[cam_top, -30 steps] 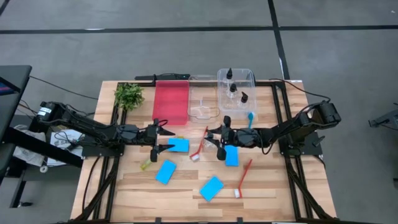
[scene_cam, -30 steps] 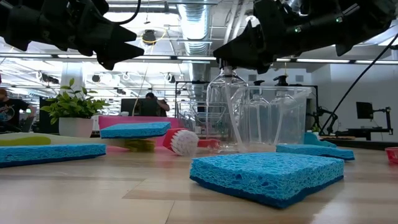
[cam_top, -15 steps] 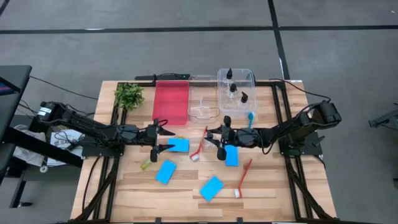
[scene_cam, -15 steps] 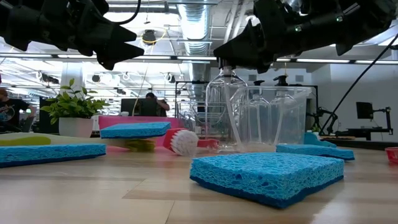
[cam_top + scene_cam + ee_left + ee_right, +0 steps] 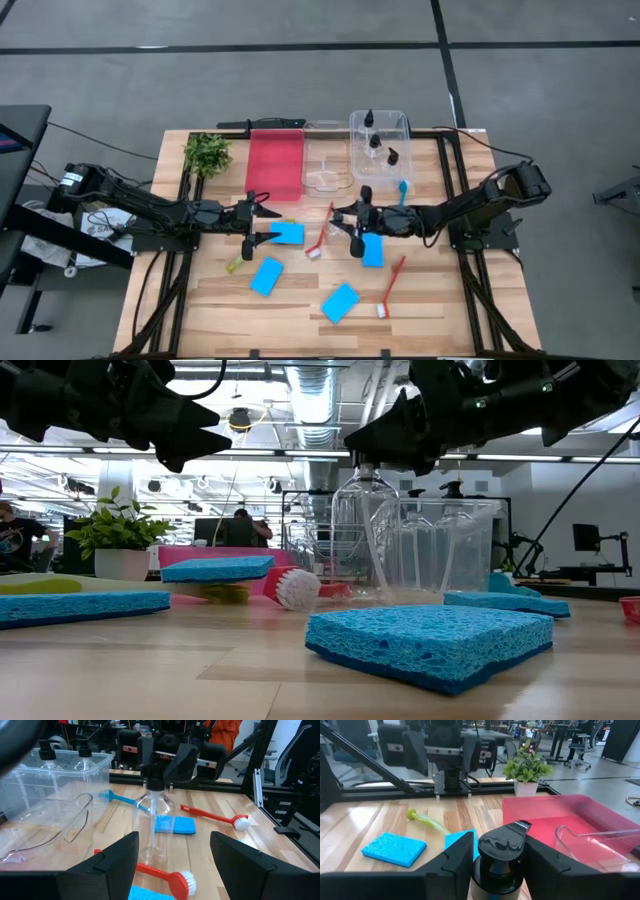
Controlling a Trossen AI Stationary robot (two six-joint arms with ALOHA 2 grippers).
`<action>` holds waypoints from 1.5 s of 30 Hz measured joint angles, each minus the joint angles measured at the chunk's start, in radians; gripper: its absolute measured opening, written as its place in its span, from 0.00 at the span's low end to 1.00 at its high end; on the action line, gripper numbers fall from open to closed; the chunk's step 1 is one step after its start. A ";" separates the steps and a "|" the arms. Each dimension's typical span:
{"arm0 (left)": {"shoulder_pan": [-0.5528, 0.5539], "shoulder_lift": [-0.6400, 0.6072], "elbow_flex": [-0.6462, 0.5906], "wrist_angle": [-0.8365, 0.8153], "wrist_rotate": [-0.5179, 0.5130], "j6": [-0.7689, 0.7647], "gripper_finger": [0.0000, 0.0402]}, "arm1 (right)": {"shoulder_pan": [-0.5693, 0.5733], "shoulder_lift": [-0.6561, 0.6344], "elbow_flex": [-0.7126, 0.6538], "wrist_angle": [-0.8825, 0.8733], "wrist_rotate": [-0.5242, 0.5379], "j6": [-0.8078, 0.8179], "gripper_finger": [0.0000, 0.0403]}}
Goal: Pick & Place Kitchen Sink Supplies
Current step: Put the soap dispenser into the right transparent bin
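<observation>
Right gripper: pinching the black cap of a clear bottle, mid-table.
Left gripper: spread, empty.

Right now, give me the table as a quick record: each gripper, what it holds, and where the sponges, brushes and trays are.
right gripper: closed on the clear bottle at its black cap, mid-table
left gripper: open, empty, facing the bottle
blue sponges: four; one by the left gripper, one under the right arm, two nearer the front
brushes: two red, one blue, one yellow-green
red tray: empty
clear bin: three capped bottles
</observation>
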 joint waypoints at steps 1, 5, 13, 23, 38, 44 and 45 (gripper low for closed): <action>0.000 0.000 0.000 0.000 0.000 0.000 0.62 | 0.000 -0.012 0.000 -0.008 0.000 0.003 0.34; 0.000 0.000 0.000 0.000 0.000 0.000 0.62 | 0.000 -0.062 0.000 -0.054 0.000 0.005 0.29; 0.000 0.000 0.000 0.000 0.000 0.000 0.62 | 0.000 -0.188 0.000 -0.126 0.000 0.007 0.36; 0.000 0.000 0.000 0.000 0.000 0.000 0.62 | 0.000 -0.389 0.000 -0.214 0.000 -0.044 0.28; 0.000 0.000 0.000 0.000 0.000 0.000 0.62 | -0.002 -0.620 0.000 -0.216 0.118 -0.256 0.29; 0.000 0.000 0.000 0.000 0.000 0.000 0.62 | -0.003 -0.656 0.000 -0.214 0.190 -0.293 0.31; 0.000 0.000 0.000 0.000 0.000 0.000 0.62 | -0.003 -0.658 0.000 -0.213 0.198 -0.303 0.31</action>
